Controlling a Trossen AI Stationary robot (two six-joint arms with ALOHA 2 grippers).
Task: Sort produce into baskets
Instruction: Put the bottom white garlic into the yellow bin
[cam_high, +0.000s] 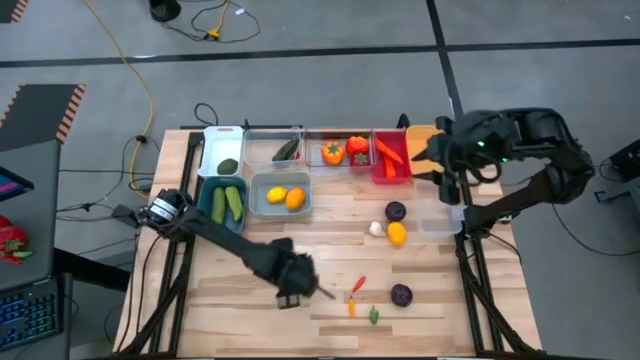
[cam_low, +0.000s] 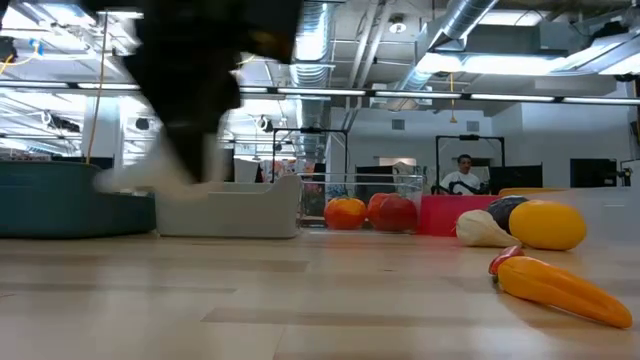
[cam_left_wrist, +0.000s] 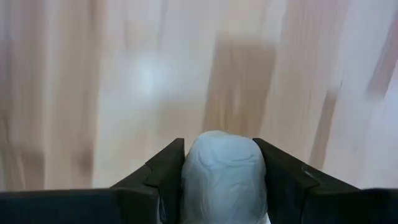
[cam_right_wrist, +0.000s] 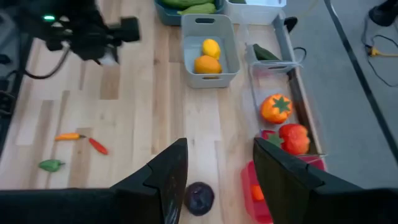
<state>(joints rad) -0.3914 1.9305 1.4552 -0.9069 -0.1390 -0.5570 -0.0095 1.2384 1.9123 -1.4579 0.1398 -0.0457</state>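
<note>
A: Left fingers (cam_left_wrist: 163, 171) pinching a pale garlic (cam_left_wrist: 224, 177), over the bare front middle of the counter (cam_high: 230, 300). Well apart from every tub.

B: Could slip out. Rounded, smooth, gripped only at its sides. A quick swing toward the tubs might squeeze it free.

A: Might roll far if dropped, too. Hard, slick pale wood, with nothing to stop it before the edge.

B: Right fingers (cam_right_wrist: 168, 177) partly open, holding nothing. Hovering by the right edge near the red tub (cam_high: 390, 160), with a purple ball (cam_right_wrist: 200, 198) below.

A: Wrong tub looks like the other risk. No garlic visible in any tub, so no obvious home for it. Second garlic (cam_high: 376, 229) loose just beside a lemon (cam_high: 397, 234).

B: Beyond the counter, an open workshop. Ducts and strip lights overhead, a person (cam_low: 463, 176) far back, a yellow cable (cam_high: 130, 70) trailing over grey floor.
</note>
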